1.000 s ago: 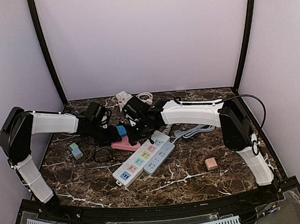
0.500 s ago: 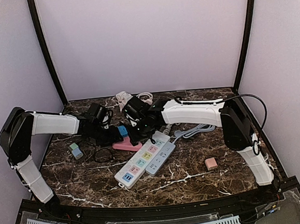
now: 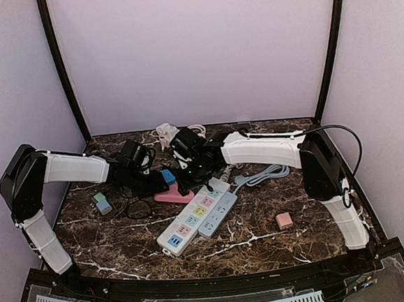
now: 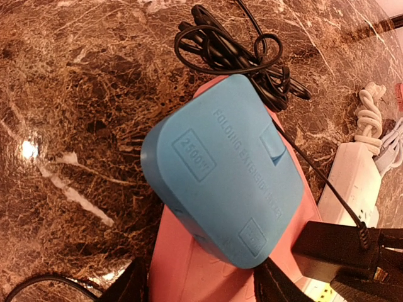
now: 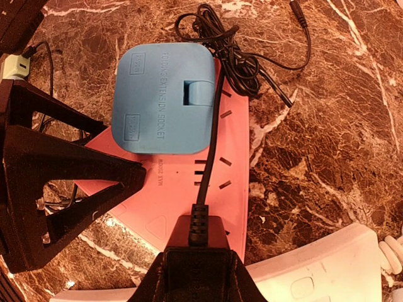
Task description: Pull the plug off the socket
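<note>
The socket is a pink power strip (image 3: 172, 194) (image 5: 182, 182) (image 4: 189, 270) lying flat, with a blue folding block (image 3: 167, 175) (image 4: 220, 170) (image 5: 164, 97) on top of it. My left gripper (image 3: 154, 185) (image 4: 201, 284) straddles the strip, one finger against each long side. A black plug (image 5: 198, 234) (image 4: 340, 251) stands over the strip's near end, and my right gripper (image 3: 190, 177) (image 5: 196, 277) is shut on it. The plug's prongs are hidden, so I cannot tell whether they are still in the slots. Its thin black cord (image 5: 214, 107) runs up across the blue block.
Two white power strips (image 3: 197, 218) lie side by side just in front of the pink one, touching it. A tangle of black cable (image 4: 233, 50) lies beyond the blue block. A small pink block (image 3: 284, 220), a green-blue block (image 3: 102, 202), a white cord coil (image 3: 165, 133) and a grey cable (image 3: 260, 178) lie around.
The right arm has drawn slightly right and back with the plug. The pink strip and the white strips have shifted a little to the right. The left gripper keeps its place.
</note>
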Controlling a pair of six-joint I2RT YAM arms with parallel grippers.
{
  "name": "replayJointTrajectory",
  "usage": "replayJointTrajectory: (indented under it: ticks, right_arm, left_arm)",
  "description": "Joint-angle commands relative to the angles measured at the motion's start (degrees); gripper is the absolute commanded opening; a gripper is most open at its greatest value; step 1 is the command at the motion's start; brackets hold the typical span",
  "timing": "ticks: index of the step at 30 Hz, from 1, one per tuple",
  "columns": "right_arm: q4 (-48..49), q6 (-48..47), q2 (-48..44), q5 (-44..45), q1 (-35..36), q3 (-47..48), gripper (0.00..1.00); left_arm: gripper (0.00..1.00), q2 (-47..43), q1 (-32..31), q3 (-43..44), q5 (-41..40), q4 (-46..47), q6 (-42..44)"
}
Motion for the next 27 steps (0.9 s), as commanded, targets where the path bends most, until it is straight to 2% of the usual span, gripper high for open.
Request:
replayJointTrajectory:
  ticks: [1, 8, 18, 27]
  right_arm:
    - [0.8, -1.3, -6.2, 3.3, 0.3, 0.6, 0.06]
    - [0.1, -3.5, -6.2, 7.2, 2.5, 0.9, 0.06]
    - [2.5, -1.4, -9.4, -0.2, -1.8, -3.1, 0.04]
    - [1.4, -2.3, -9.7, 2.0, -0.3, -1.8, 0.04]
  left_arm:
    - [0.56, 4.6, -1.3, -3.7, -1.7, -10.5, 1.2]
    - [0.55, 5.7, -1.9, -3.6, -1.9, -10.6, 1.0]
    - [0.55, 5.9, -2.1, -3.9, -2.3, -10.8, 0.9]
    - [0.55, 5.9, -2.3, -3.9, -2.3, -10.8, 0.8]
